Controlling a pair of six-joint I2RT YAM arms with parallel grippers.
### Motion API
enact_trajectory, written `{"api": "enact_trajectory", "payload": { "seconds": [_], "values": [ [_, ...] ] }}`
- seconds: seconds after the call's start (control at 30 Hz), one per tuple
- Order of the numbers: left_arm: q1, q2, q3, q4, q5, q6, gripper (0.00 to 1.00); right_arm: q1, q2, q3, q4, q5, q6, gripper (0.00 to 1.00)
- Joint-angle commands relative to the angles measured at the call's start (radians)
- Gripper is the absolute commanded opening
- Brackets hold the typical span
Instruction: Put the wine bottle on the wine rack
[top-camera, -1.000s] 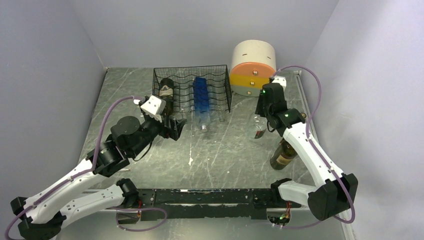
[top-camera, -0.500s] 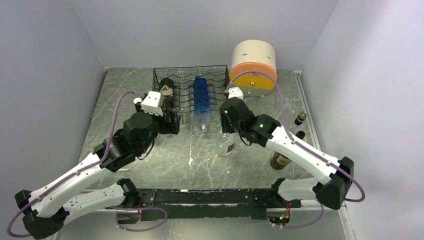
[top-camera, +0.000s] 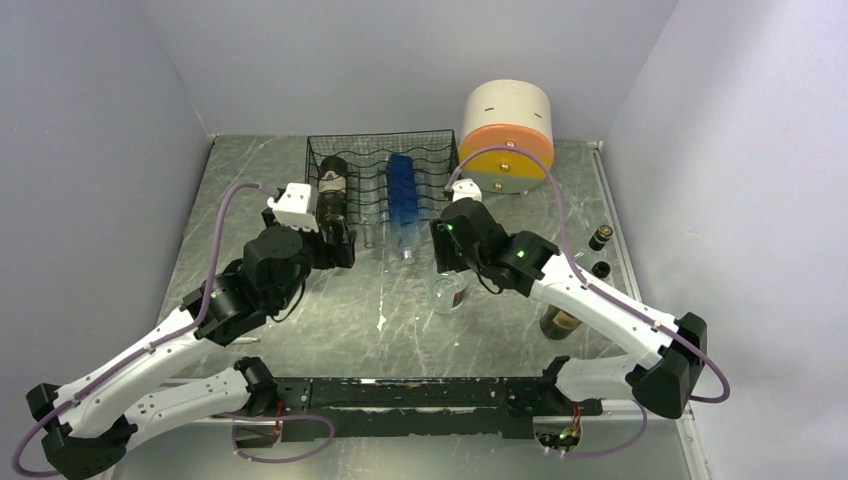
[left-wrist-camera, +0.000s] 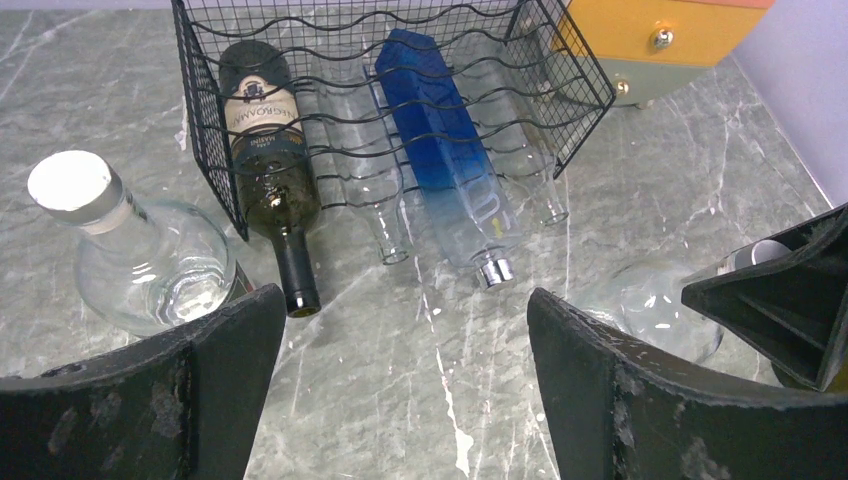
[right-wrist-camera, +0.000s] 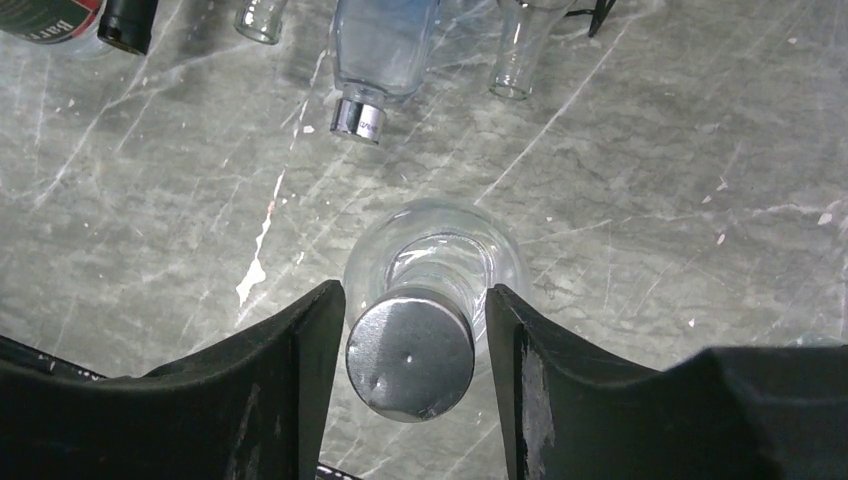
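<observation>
A clear round-bellied wine bottle (top-camera: 450, 292) with a silver cap (right-wrist-camera: 410, 352) stands upright on the table just in front of the black wire wine rack (top-camera: 385, 175). My right gripper (right-wrist-camera: 415, 290) straddles the cap with its jaws slightly parted, and a thin gap shows at the right finger (right-wrist-camera: 520, 360). The rack (left-wrist-camera: 400, 60) holds a dark labelled bottle (left-wrist-camera: 268, 150), a blue bottle (left-wrist-camera: 445, 160) and clear ones, all lying with their necks toward me. My left gripper (left-wrist-camera: 405, 295) hangs open over bare table before the rack, holding nothing.
A second clear bottle with a white cap (left-wrist-camera: 140, 260) stands left of the rack. The round cream, orange and yellow drawer unit (top-camera: 507, 135) sits at the back right. Dark bottles (top-camera: 562, 320) stand near the right edge, under my right arm.
My right arm carried the clear bottle from the right side to the table in front of the rack, and its jaws have now parted. My left gripper moved slightly closer to the rack.
</observation>
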Motion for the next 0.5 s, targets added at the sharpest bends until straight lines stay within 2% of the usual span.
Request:
{"api": "enact_trajectory", "payload": {
  "seconds": [0.0,0.1,0.13,0.3,0.37,0.47],
  "values": [
    [-0.002,0.001,0.03,-0.019,-0.013,-0.025,0.94,0.001,-0.019,-0.018,0.011,-0.025,-0.013,0.58],
    [-0.002,-0.01,0.021,0.002,0.002,-0.031,0.94,0.002,-0.006,-0.017,0.001,-0.045,-0.026,0.56],
    [-0.002,-0.015,0.016,0.011,0.007,-0.034,0.94,0.001,-0.001,-0.016,-0.002,-0.053,-0.033,0.52],
    [-0.002,-0.03,-0.013,0.04,0.037,-0.046,0.94,0.0,0.012,-0.014,0.024,-0.135,-0.067,0.11],
    [-0.002,-0.028,-0.02,0.048,0.06,-0.038,0.94,0.004,0.013,-0.006,0.044,-0.208,-0.071,0.05],
    [-0.002,-0.021,-0.021,0.043,0.063,-0.042,0.94,0.007,-0.008,-0.018,0.111,-0.329,-0.06,0.02]
  ]
}}
